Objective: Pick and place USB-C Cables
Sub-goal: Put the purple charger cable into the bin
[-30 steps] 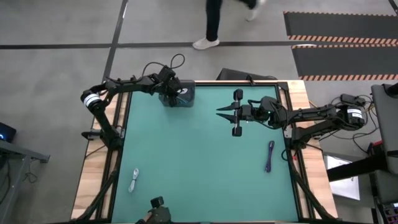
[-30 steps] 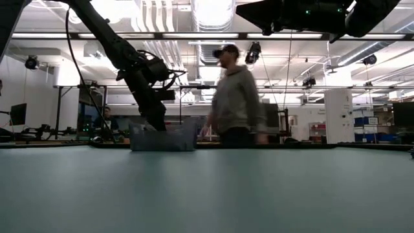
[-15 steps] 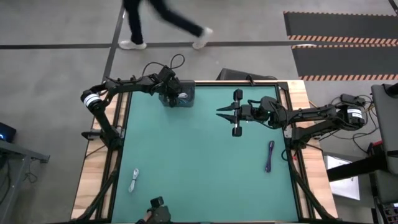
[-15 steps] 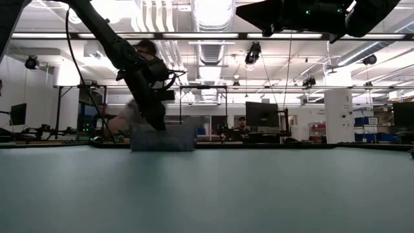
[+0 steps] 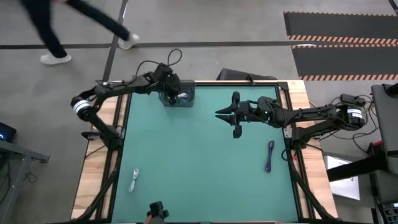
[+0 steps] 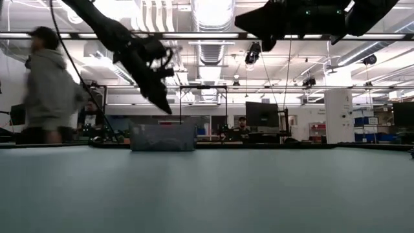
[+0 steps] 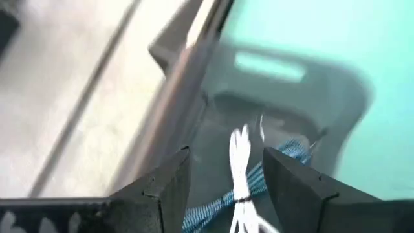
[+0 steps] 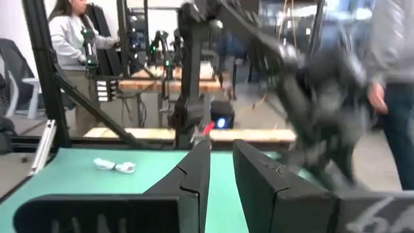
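Left gripper (image 5: pixel 176 94) hangs above the grey plastic bin (image 5: pixel 185 99) at the far edge of the green table (image 5: pixel 199 162), fingers spread apart with nothing between them. In the left wrist view a white USB-C cable (image 7: pixel 240 162) and a blue braided cable (image 7: pixel 259 178) lie inside the bin (image 7: pixel 336 84), below the open fingers (image 7: pixel 169 188). In the low view the left arm slants down toward the bin (image 6: pixel 162 137), its gripper (image 6: pixel 163 105) clear of the rim.

Right gripper (image 5: pixel 225 114) is held in the air over the table's far middle, well apart from the bin; its two fingers (image 8: pixel 197 171) stand close together with a narrow gap, nothing held.

On the table: a dark blue-purple cable (image 5: pixel 270 155) lies stretched out near the right edge, close to the right arm's base. A white cable bundle (image 5: pixel 134 180) lies near the near-left corner; the right wrist view also catches it (image 8: pixel 114 166) on the green surface.

A person (image 6: pixel 45 87) in a grey hoodie and dark cap walks behind the table at the left; legs and white shoes (image 5: pixel 50 58) show on the floor in the high view. Another person (image 8: pixel 81 45) stands at a bench farther back.
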`<control>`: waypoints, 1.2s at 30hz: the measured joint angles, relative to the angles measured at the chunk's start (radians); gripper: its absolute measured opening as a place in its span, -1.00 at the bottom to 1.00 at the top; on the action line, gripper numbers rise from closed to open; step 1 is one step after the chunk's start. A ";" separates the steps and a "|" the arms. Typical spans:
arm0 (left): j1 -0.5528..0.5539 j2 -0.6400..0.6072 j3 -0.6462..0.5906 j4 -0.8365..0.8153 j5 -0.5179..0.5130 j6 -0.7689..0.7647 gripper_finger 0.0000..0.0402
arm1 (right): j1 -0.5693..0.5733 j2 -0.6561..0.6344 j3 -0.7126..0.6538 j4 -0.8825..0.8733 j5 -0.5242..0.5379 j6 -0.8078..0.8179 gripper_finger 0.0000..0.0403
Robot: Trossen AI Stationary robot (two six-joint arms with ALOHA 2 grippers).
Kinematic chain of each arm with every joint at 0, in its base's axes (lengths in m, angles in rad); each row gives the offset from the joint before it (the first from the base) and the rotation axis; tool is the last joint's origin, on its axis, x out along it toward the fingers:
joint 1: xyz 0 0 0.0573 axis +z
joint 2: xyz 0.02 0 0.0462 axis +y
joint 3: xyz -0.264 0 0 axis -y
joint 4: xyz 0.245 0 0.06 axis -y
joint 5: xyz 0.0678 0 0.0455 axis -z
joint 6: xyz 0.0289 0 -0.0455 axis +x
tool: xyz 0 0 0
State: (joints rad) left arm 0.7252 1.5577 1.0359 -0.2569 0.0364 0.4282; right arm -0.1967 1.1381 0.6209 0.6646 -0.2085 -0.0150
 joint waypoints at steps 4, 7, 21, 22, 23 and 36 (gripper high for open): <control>-0.055 -0.109 -0.015 0.013 -0.001 -0.003 -0.14 | 0.000 0.000 0.029 -0.159 0.000 0.103 -0.71; -0.109 -0.187 -0.029 0.019 -0.001 -0.024 -0.14 | 0.007 0.000 0.060 -0.316 0.002 0.158 -0.71; -0.362 -0.425 -0.201 0.247 0.002 -0.222 -0.14 | 0.152 0.002 0.152 -0.866 0.104 0.489 -0.71; -0.377 -0.438 -0.226 0.291 0.002 -0.234 -0.14 | 0.162 0.002 0.156 -0.917 0.104 0.527 -0.71; -0.392 -0.448 -0.250 0.343 0.002 -0.238 -0.14 | 0.171 0.002 0.160 -0.973 0.103 0.569 -0.71; -0.440 -0.525 -0.404 0.593 0.000 -0.242 -0.14 | 0.315 0.002 0.162 -1.615 0.068 1.142 -0.71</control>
State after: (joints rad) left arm 0.2848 1.0325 0.6315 0.3359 0.0364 0.1860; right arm 0.1181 1.1400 0.7830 -0.9505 -0.1407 1.1273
